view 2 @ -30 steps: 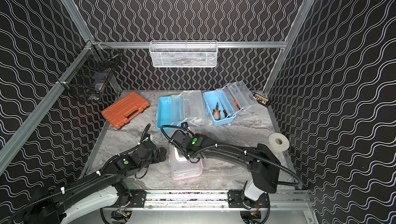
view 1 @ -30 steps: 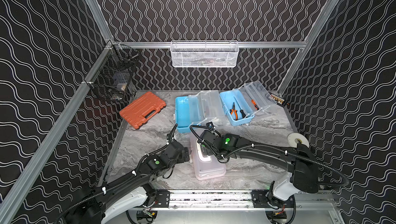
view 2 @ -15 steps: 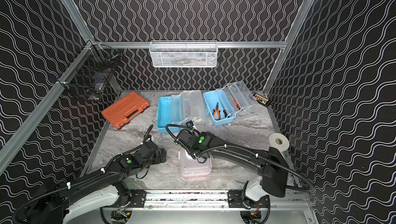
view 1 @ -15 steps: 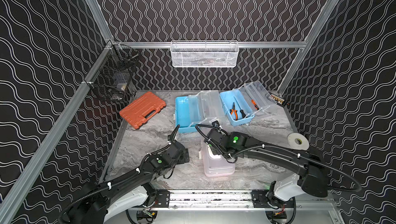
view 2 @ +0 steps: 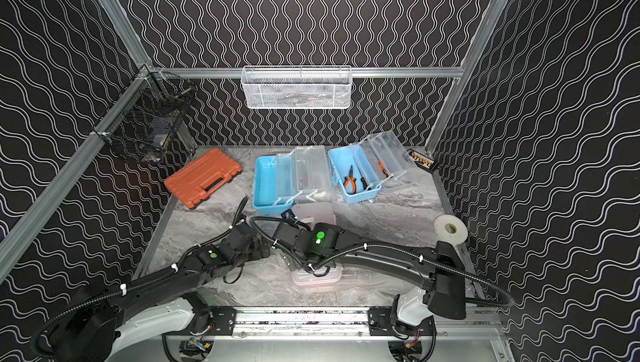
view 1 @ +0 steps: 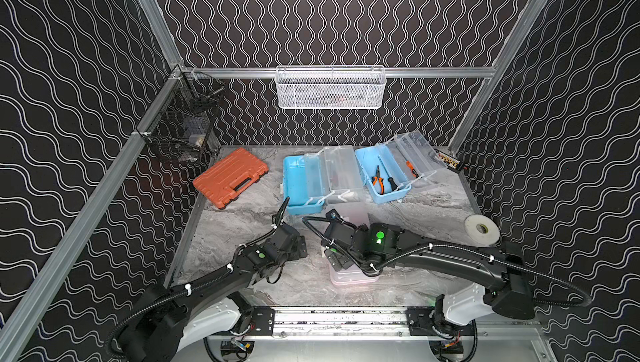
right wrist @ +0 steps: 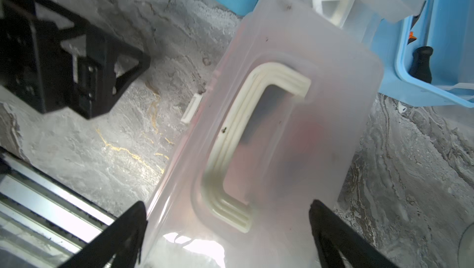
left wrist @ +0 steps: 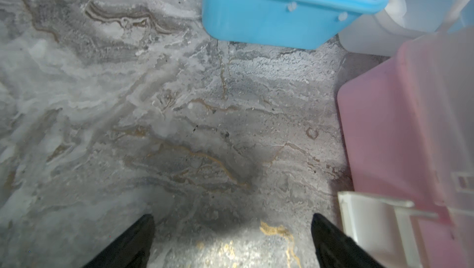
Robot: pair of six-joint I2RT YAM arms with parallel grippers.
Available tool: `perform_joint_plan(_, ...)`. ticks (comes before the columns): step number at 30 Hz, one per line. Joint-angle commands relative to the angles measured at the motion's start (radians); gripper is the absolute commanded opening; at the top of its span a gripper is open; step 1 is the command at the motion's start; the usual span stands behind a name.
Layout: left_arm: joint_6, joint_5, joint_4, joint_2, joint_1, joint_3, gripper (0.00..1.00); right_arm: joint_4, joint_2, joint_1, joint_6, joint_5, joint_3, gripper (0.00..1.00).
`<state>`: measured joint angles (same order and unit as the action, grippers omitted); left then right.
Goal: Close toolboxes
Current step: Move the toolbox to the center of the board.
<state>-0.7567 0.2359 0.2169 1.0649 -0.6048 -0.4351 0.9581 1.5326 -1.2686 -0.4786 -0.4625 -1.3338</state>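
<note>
The pink toolbox [view 1: 347, 276] sits near the front of the counter [view 1: 242, 232], just in front of the two light-blue toolboxes [view 1: 297, 183] [view 1: 383, 193]. Its frosted clear lid [right wrist: 295, 56] is down on the pink base, the cream-white handle [right wrist: 230, 136] lies flat in its recess, and a small white latch [right wrist: 191, 109] juts from one long side. Both blue boxes stand open with lids and clear trays fanned back; one holds orange-handled pliers [view 1: 377, 182]. The right end effector [right wrist: 228, 215] hangs over the near end of the pink lid, fingers spread wide to either side; whether they touch the box I cannot tell. The left end effector [left wrist: 232, 225] is also wide, holding nothing, over bare counter just beside the box. A second ago the pink box lay closer to the left end effector — it has since shifted to the robot's right, and the right arm with it.
</note>
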Motion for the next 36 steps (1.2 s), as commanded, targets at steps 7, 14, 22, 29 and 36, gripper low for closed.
perform_joint_plan(7, 0.136, -0.193, -0.169, -0.025, 0.028, 0.029, 0.99, 0.101, 0.054, -0.045, -0.098, -0.059, 0.027, 0.99)
perform_joint_plan(14, 0.167, -0.294, -0.322, -0.066, 0.028, 0.111, 0.99, 0.148, 0.007, -0.048, -0.16, -0.066, 0.108, 0.99)
perform_joint_plan(22, 0.205, -0.41, -0.428, 0.002, 0.028, 0.125, 0.99, 0.199, -0.081, -0.048, -0.247, -0.065, 0.191, 0.99)
perform_joint_plan(29, 0.223, -0.441, -0.494, 0.046, 0.017, 0.128, 0.99, 0.232, -0.172, -0.048, -0.372, -0.059, 0.293, 0.99)
perform_joint_plan(36, 0.285, -0.47, -0.586, 0.048, -0.044, 0.152, 0.99, 0.304, -0.234, -0.046, -0.565, -0.107, 0.353, 0.99)
